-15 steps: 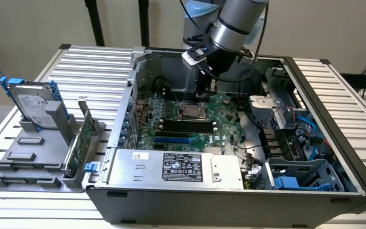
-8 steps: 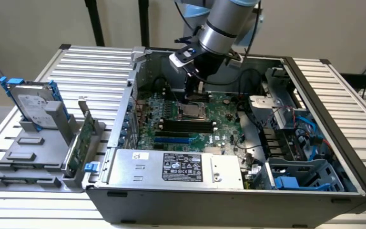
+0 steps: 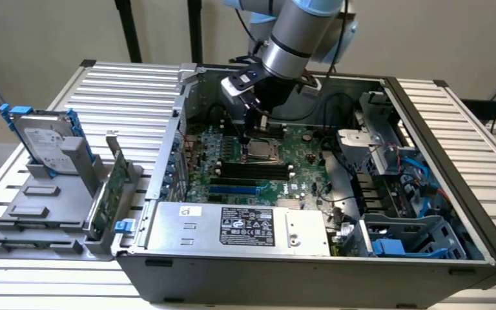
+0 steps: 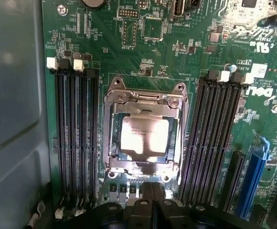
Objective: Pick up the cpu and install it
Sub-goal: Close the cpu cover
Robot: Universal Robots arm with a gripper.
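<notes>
One arm [image 3: 293, 35] reaches down into an open computer case [image 3: 317, 274] that lies on the slatted desk [image 3: 114, 81]. The jaws are pressed fully together with nothing between them, and their tips hang at one edge of the socket frame [image 4: 145, 98]. Whether they touch the frame cannot be told. The cpu [image 4: 144, 136] lies flat inside that metal frame on the green motherboard [image 4: 176, 43], with its dull silver top facing up. Banks of black memory slots [image 4: 76, 138] flank it on both sides. In the exterior view a silver power supply [image 3: 239, 226] with a black label sits along the case's front wall. A hard drive [image 3: 48, 143] with a blue bracket stands upright in a grey holder [image 3: 41, 213] at the exterior view's left, outside the case.
</notes>
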